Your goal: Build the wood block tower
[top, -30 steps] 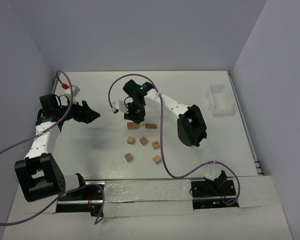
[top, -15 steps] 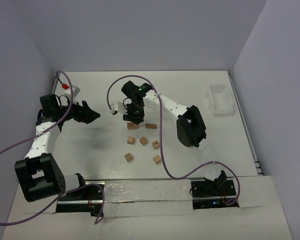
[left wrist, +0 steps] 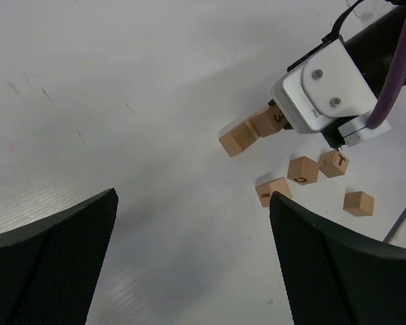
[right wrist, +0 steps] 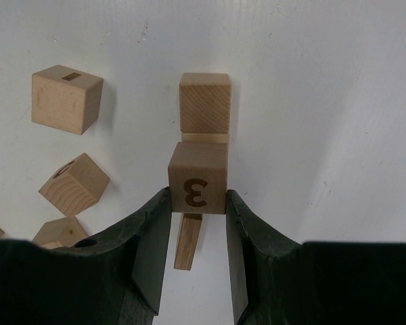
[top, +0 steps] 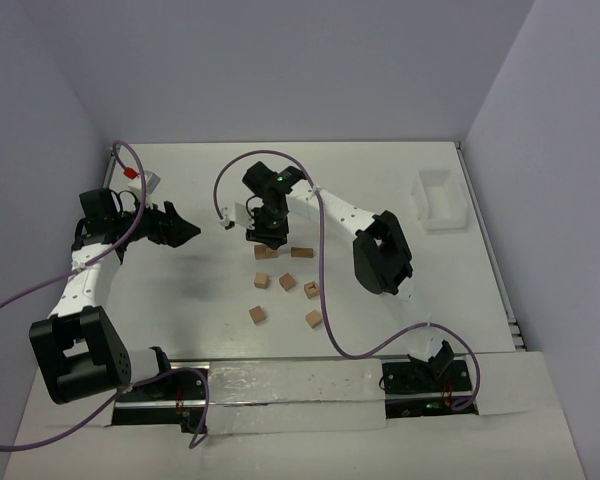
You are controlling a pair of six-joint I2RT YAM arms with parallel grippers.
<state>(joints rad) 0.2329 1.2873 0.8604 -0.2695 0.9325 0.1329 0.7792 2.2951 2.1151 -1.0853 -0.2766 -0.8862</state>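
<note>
The right tool (right wrist: 197,195) is clamped on a wooden block marked 3 (right wrist: 197,177), its two fingers pressed flat against the block's opposite sides. A plain block (right wrist: 204,101) sits just beyond the marked one in the wrist view. Whether the two touch cannot be told from here. No tower stands yet. The loose blocks (top: 287,283) lie scattered on the worktop (top: 200,300), on the arm-base side of the marked block, none stacked on another. Well to the left of the marked block, the left tool (top: 180,230) hangs over bare worktop with its fingers spread wide apart and nothing between them. A white tray (top: 438,200) sits far to the marked block's right. This looks like the opening step: carrying the marked block to the plain one as a base. The next move probably calls for squaring the marked block over that base, lowering it level until it rests there, and only then letting go, since a tilted release could send both tumbling.
</note>
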